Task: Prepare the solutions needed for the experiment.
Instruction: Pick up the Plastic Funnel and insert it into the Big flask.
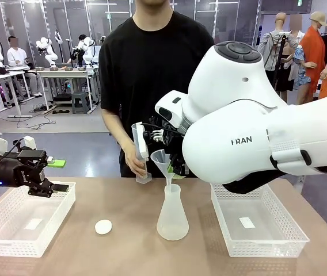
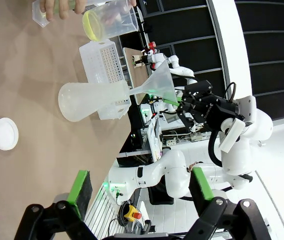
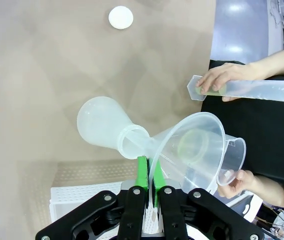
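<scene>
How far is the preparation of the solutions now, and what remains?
Done: the funnel sits in the flask; a white cap lies on the table. In hand: the right arm's fingers pinch the funnel's rim, and the person holds a beaker of yellow liquid and a measuring cylinder. Left: the pouring, as the flask looks empty. The left arm's fingers stand open.

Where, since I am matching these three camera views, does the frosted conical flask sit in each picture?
Front view: frosted translucent conical flask, lower centre, upright, clear plastic funnel in its neck.
Left wrist view: upper left, lying sideways in the picture, neck pointing right.
Right wrist view: left of centre, neck pointing lower right.
Shared landmark: small white round cap, lying apart from the flask.
</scene>
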Robot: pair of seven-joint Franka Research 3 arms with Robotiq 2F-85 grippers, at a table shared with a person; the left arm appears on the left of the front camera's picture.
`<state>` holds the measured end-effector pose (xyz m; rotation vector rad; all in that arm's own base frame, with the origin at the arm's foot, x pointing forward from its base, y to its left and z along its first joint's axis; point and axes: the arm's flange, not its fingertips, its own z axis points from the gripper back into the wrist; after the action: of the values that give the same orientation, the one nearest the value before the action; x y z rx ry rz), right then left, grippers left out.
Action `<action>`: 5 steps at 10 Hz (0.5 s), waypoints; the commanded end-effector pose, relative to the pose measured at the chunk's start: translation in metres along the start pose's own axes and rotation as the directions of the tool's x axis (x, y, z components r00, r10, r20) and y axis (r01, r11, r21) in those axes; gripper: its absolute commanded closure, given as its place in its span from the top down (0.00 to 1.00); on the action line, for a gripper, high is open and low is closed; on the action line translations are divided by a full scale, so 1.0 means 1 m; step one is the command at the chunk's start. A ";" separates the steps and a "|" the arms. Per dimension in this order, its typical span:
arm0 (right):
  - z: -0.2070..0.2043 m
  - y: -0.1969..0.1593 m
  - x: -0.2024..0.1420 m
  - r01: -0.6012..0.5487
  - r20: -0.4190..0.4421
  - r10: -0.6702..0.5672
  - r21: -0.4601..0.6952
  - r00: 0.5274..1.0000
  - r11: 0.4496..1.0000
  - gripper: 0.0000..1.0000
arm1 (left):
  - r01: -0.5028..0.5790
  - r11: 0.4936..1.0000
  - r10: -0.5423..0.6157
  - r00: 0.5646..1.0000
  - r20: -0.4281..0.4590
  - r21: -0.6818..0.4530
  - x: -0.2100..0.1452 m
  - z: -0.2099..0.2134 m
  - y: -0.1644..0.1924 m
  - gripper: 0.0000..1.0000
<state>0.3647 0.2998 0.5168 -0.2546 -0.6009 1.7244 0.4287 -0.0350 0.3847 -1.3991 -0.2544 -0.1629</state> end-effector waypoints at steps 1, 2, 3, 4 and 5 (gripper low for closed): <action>-0.005 0.005 -0.007 -0.015 0.014 0.015 0.006 1.000 1.000 0.04 | 0.013 1.000 -0.013 1.000 0.001 -0.005 0.001 0.000 -0.002 1.00; -0.008 0.008 -0.009 -0.020 -0.003 0.020 0.010 1.000 1.000 0.04 | 0.013 1.000 -0.013 1.000 0.001 -0.005 0.001 0.000 -0.002 1.00; -0.012 0.009 -0.011 -0.020 -0.008 0.020 0.012 1.000 1.000 0.04 | 0.013 1.000 -0.013 1.000 0.001 -0.005 0.001 0.000 -0.002 1.00; -0.018 0.011 -0.014 -0.015 -0.007 0.015 0.017 1.000 1.000 0.04 | 0.013 1.000 -0.013 1.000 0.001 -0.005 0.001 0.000 -0.002 1.00; -0.025 0.013 -0.016 -0.011 -0.015 0.012 0.027 1.000 1.000 0.04 | 0.013 1.000 -0.013 1.000 0.001 -0.005 0.001 0.000 -0.002 1.00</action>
<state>0.3649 0.2924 0.4936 -0.2451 -0.5547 1.7267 0.4287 -0.0350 0.3847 -1.3991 -0.2544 -0.1629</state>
